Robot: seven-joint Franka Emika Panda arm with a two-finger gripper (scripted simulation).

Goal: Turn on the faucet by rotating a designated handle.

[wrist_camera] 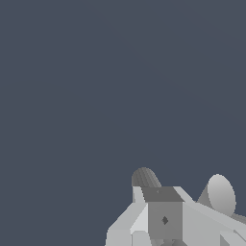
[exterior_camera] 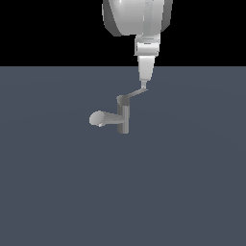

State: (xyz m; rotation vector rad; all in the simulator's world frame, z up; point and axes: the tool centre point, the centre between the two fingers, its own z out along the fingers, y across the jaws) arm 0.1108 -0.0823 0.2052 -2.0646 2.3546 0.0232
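The faucet point(exterior_camera: 124, 117) stands on the grey floor in the middle of the exterior view: an upright post with a thick pale spout point(exterior_camera: 98, 118) pointing to the exterior view's left. The thin handle point(exterior_camera: 135, 93) sticks out from the post's top toward the exterior view's right, tilted upward. My gripper point(exterior_camera: 144, 86) comes straight down from above, and its narrow tip sits at the handle's outer end, with the fingers together and nothing between them. In the wrist view the fingers point(wrist_camera: 164, 211) fill the near edge, with the dark post point(wrist_camera: 144, 177) and the pale spout end point(wrist_camera: 220, 193) behind them.
The flat grey floor point(exterior_camera: 192, 182) spreads around the faucet with no other object on it. The white arm point(exterior_camera: 137, 17) hangs above the faucet.
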